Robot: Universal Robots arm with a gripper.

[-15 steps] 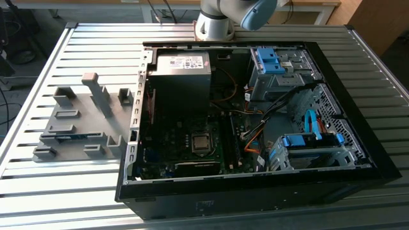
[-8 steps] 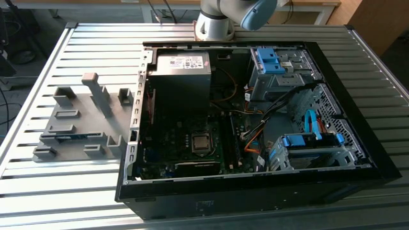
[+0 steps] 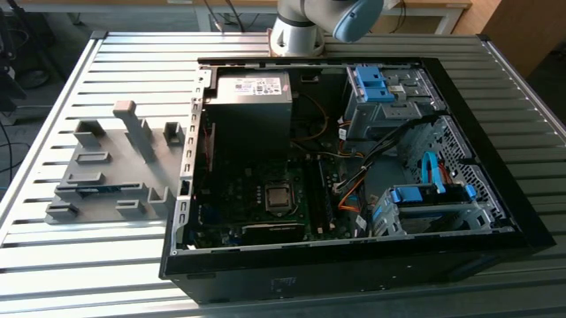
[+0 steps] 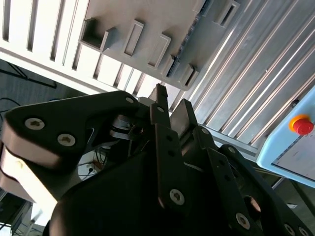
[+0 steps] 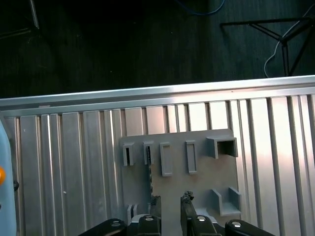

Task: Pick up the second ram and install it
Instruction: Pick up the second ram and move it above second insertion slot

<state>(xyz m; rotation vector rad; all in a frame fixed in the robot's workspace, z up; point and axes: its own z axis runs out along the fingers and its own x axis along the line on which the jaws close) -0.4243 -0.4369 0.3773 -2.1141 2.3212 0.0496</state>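
Gripper [image 5: 171, 200]: spread, empty, above grey holder [image 5: 202, 182].
Second ram [image 5: 149, 177]: edge-up in holder slots for pinching, just ahead.

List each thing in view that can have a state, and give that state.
gripper: open, holding nothing.
second ram: resting in the grey holder, not gripped.
computer case: side open, interior exposed.
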